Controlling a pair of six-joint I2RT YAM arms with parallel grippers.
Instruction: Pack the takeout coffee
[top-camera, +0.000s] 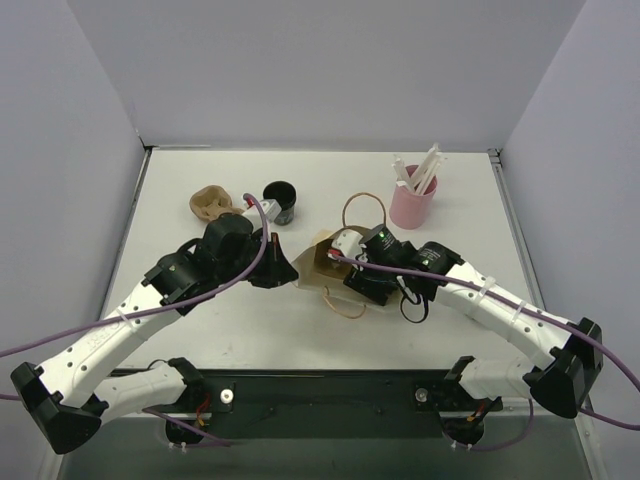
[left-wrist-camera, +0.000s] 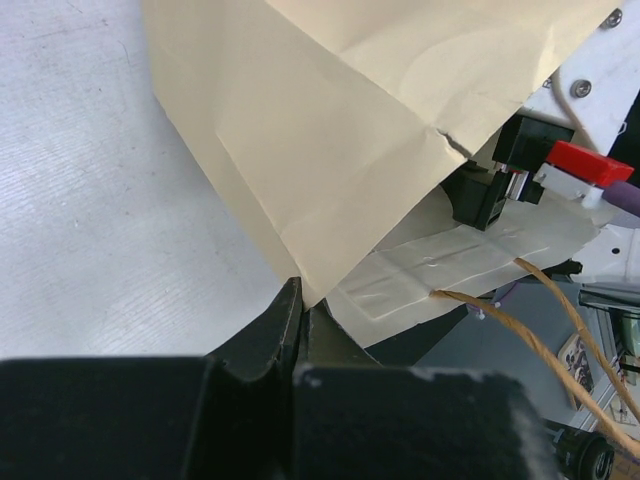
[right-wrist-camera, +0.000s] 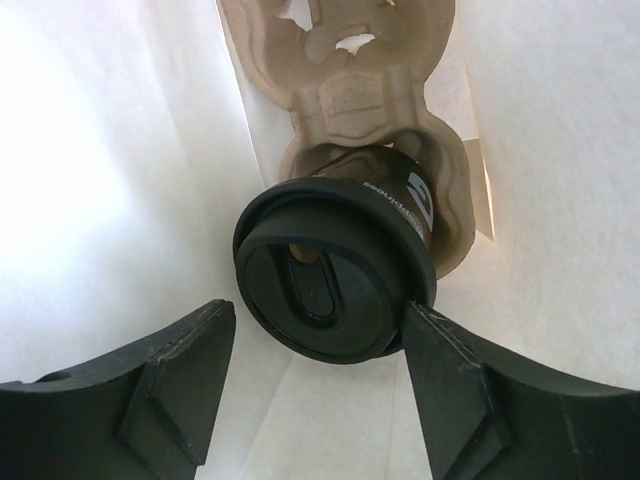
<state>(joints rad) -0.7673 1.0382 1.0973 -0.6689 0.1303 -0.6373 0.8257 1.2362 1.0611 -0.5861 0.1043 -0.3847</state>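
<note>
On the bench (top-camera: 200, 330), a tan paper bag (left-wrist-camera: 330, 120) holds a pulp carrier (right-wrist-camera: 350, 110) seating a black-lidded coffee cup (right-wrist-camera: 335, 265), the right tool (right-wrist-camera: 318, 310) spread wide astride its lid, the left tool (left-wrist-camera: 300, 300) clamped on the bag's edge.

Left arm (top-camera: 100, 345), right arm (top-camera: 500, 305): white links, black joints, purple cables (top-camera: 50, 340), black claw fingers (right-wrist-camera: 170, 390).

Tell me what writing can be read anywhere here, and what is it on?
"appiness": white print on the cup, upside down in the right wrist view, its start hidden; probably "happiness".
White mark beside that print: too blurred to read.
Bag, tray, pink holder: no text visible.
</note>
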